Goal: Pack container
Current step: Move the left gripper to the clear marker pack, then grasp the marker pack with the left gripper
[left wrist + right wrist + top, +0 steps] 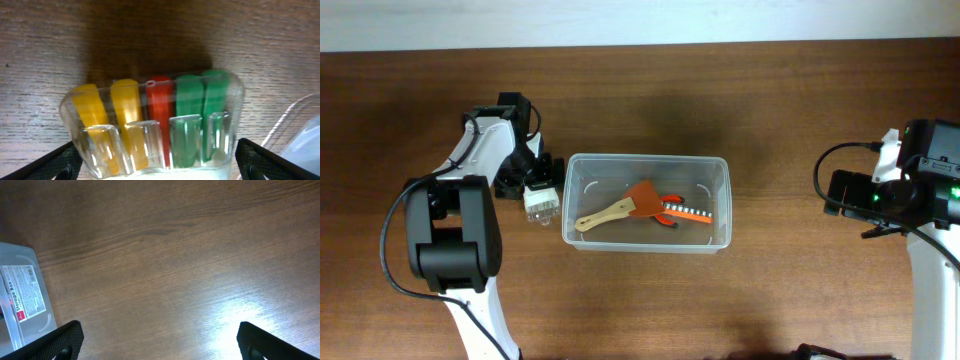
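Dark brown wood grain fills every view: the table (pixel 640 310) carries both arms and all the objects. Nearest in the overhead view, the left arm's black housing (pixel 450 235) and white base cover part of the tabletop, with a black cable (pixel 388 250) looping beside it. Past that, the left gripper (pixel 156 164) has its jaws spread to the width of a small clear box (pixel 150 120), one finger against each end. Inside the box, yellow, red and green pieces stand in a row. Whether the box rests on the wood or hangs just above it cannot be told.

Just beside the box, its left wall between the box and its inside, lies the container (pixel 646 157), near the middle of the table. It holds a scraper (pixel 618 211) with an orange blade and a pale wooden handle, and next to it a red-handled tool (pixel 686 212) with a banded strip; the two overlap.

Well apart on the right, the right gripper (pixel 160 347) hangs with fingers wide and only bare wood between them. A labelled corner of the container shows at the left edge of its view. Beyond the far edge runs a pale strip (pixel 640 20).
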Controlling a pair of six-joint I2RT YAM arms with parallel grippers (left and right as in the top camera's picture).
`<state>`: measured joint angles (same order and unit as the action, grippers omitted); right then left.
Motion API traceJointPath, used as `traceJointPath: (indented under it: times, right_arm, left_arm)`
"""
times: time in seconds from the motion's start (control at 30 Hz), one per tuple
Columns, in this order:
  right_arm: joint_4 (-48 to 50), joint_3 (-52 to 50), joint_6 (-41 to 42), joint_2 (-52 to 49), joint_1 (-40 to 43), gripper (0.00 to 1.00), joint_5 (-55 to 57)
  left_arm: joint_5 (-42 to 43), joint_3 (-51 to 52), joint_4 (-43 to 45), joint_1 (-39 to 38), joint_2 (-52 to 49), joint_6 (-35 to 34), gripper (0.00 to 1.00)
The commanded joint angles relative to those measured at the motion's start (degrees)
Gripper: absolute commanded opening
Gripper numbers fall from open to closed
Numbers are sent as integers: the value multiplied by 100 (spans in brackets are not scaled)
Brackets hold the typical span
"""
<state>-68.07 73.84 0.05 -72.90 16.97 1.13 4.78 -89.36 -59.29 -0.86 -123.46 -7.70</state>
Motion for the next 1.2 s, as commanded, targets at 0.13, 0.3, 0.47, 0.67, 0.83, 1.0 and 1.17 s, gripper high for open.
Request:
traceJointPath:
  times: [0.13,0.3,0.47,0.67,0.83,1.0,1.17]
  right_arm:
    - [-11,0,46,98,31,99,-55]
    - [-24,0,46,98,31,99,-57]
    - [-24,0,46,98,31,99,-76]
    - [-24,0,44,98,31,99,-74]
    - [-24,0,44,98,31,98,-74]
    - [-26,0,44,98,31,99,-74]
    - [-26,0,44,98,31,99,-74]
  left_arm:
    - [-17,50,46,20,-321,94,99]
    - [-28,50,17,20,-321,98,99]
    - [-525,50,-35,13,-321,94,98]
    - [-931,50,-118,17,-321,94,98]
    - [-909,50,-120,17,-321,96,100]
    - [-861,50,-155,13,-321,96,92]
    - [-866,50,-157,13,-321,96,81]
